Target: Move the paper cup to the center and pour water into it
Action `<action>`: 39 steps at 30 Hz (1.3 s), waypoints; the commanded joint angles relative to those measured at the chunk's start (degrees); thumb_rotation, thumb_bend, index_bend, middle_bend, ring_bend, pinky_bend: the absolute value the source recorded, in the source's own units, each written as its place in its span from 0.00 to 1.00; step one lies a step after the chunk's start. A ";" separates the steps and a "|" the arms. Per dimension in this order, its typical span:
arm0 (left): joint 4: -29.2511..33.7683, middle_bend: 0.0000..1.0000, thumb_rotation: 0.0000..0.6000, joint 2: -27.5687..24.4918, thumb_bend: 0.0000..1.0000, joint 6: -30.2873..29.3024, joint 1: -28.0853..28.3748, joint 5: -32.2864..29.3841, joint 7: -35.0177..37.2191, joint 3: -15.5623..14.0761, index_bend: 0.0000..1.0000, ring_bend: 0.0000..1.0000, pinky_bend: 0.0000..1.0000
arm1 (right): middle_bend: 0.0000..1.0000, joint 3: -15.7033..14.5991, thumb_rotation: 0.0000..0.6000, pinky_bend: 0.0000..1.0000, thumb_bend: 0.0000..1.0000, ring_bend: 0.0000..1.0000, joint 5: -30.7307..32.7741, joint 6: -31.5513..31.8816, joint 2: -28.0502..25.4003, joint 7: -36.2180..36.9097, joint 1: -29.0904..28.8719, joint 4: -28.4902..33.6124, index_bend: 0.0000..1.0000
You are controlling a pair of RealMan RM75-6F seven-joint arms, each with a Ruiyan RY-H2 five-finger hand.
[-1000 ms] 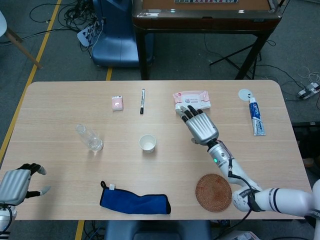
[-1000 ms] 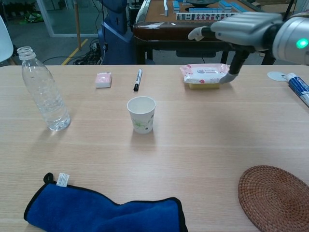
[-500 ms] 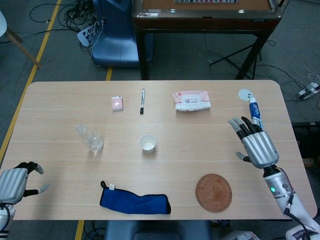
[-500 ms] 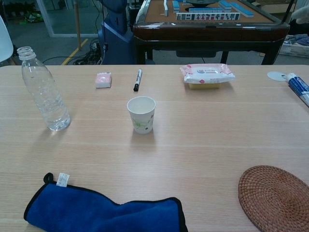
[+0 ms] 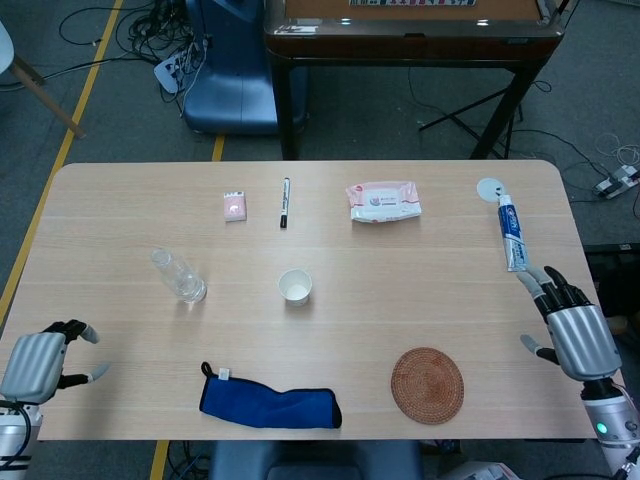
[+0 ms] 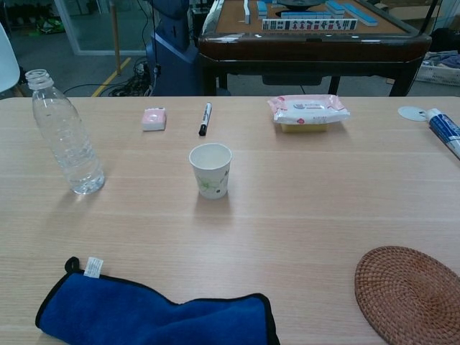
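The small white paper cup with a green print (image 6: 210, 169) stands upright and open-mouthed near the middle of the pale wooden table (image 5: 450, 260), so the move to the centre looks done or nearly so, and the step in hand is, by my judgement, the pour. The clear, uncapped plastic water bottle (image 6: 65, 134) stands upright toward the table's left edge, well apart from the cup. To do the pour well, the left hand (image 5: 40, 358) should take the bottle around its lower body, where the wall is ribbed and least likely to buckle, carry it upright until its neck is just beside the cup's rim, then tilt slowly; a light paper cup will tip or slide if the neck knocks it, and little water seems to sit in the bottle, so a steep tilt may be needed. The left hand hovers off the near left corner, fingers curled loosely with the thumb apart, holding nothing. The right hand (image 5: 575, 331) hovers just inside the right edge near the front, fingers spread wide and pointing toward the far edge, empty, close to the blue-and-white toothpaste tube (image 5: 512, 233).
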State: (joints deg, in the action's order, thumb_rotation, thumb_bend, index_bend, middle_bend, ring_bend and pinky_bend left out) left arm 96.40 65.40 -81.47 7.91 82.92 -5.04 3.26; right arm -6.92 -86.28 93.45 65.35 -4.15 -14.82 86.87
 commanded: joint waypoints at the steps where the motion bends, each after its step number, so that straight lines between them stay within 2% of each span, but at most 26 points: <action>1: -0.79 0.47 1.00 1.11 0.07 0.47 0.90 -0.34 0.63 0.93 0.45 0.46 0.66 | 0.13 0.65 1.00 0.32 0.00 0.08 -1.15 0.88 0.96 2.47 1.52 -2.07 0.14; 4: 0.56 0.37 1.00 1.17 0.07 2.66 2.26 -3.09 -1.31 2.22 0.31 0.43 0.65 | 0.14 1.17 1.00 0.32 0.00 0.08 -2.45 1.66 1.65 5.23 2.51 -4.23 0.15; 6: 1.36 0.28 1.00 1.47 0.07 4.68 3.51 -5.40 -1.63 3.35 0.21 0.38 0.65 | 0.14 1.45 1.00 0.32 0.00 0.08 -3.10 1.81 1.75 6.43 3.04 -5.26 0.16; 9: 2.03 0.17 1.00 1.80 0.07 8.69 5.52 -9.75 -1.30 4.91 0.10 0.28 0.59 | 0.14 2.16 1.00 0.32 0.00 0.08 -4.48 2.87 1.33 7.38 3.59 -5.44 0.16; 12: 1.39 0.09 1.00 3.05 0.07 11.22 7.49 -13.09 -1.50 6.55 0.04 0.21 0.51 | 0.15 2.58 1.00 0.32 0.00 0.08 -5.48 3.47 1.07 8.49 4.24 -5.76 0.16; 19: -1.03 0.05 1.00 6.51 0.07 14.63 11.12 -18.56 -1.89 9.43 0.01 0.13 0.39 | 0.15 3.43 1.00 0.32 0.00 0.08 -6.80 3.48 0.75 8.95 5.30 -5.87 0.16; 39: -6.32 0.03 1.00 14.12 0.07 21.95 20.50 -32.15 -6.04 13.52 0.01 0.12 0.34 | 0.15 5.87 1.00 0.32 0.00 0.08 -7.96 1.49 0.05 10.82 6.57 -6.23 0.16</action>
State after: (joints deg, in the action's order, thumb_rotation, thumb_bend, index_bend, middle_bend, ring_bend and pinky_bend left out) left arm 90.62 78.82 -59.86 27.71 51.68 -10.43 16.49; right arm -1.08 -94.24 94.96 65.41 6.64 -8.26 80.66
